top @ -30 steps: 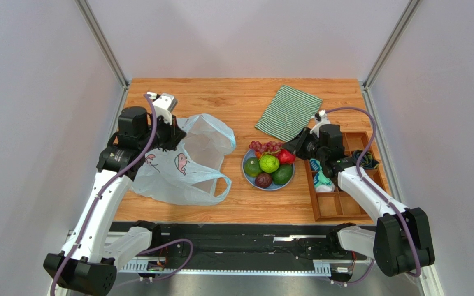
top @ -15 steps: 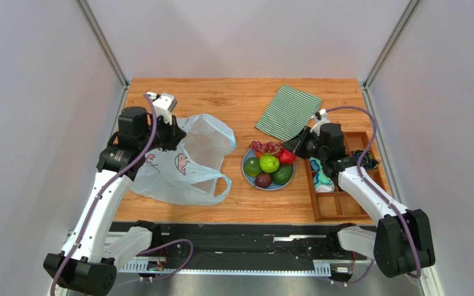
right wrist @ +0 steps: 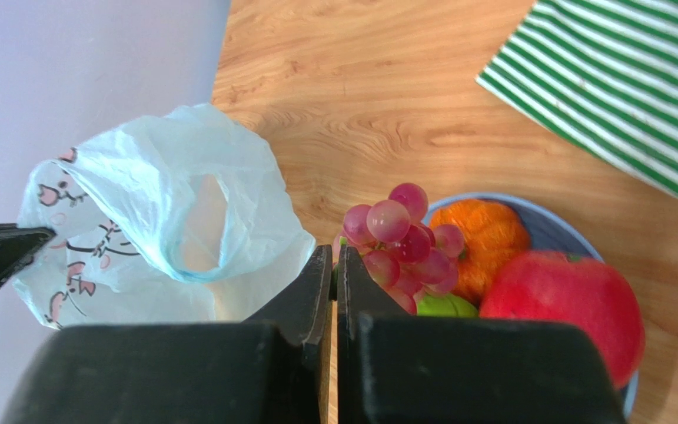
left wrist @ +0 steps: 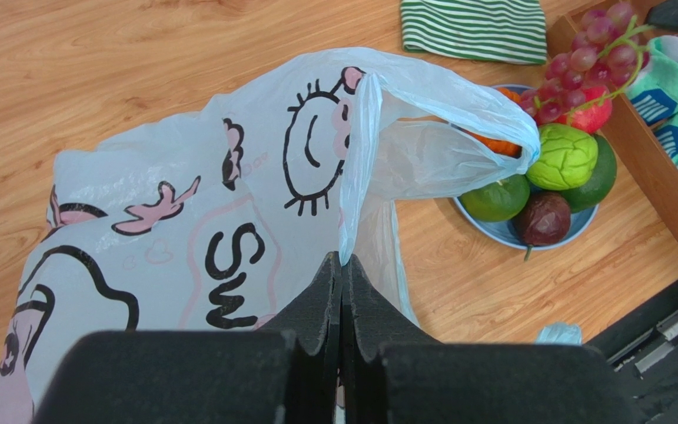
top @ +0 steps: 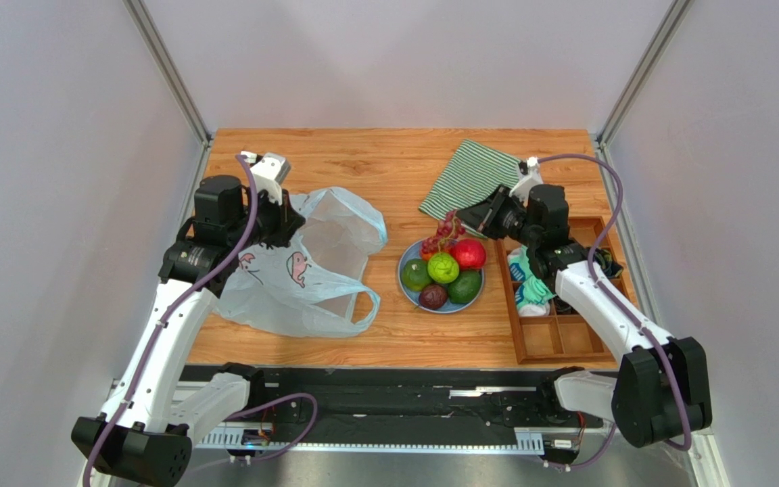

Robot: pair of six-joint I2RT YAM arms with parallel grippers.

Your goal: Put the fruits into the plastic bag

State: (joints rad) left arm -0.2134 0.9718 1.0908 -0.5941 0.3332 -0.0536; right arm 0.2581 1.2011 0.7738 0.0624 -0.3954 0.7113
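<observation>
Red-purple grapes dangle from the right gripper, its fingers pressed together on the stem, just over the blue plate. We judge this the first fruit to go. The plastic bag lies on the desk to the left, and we see nothing inside it. The left gripper pinches the bag's rim, holding the mouth up and open. On the plate sit the apple, the bright green ball, two dark green fruits, a dark purple one and an orange one — all yet to be bagged.
</observation>
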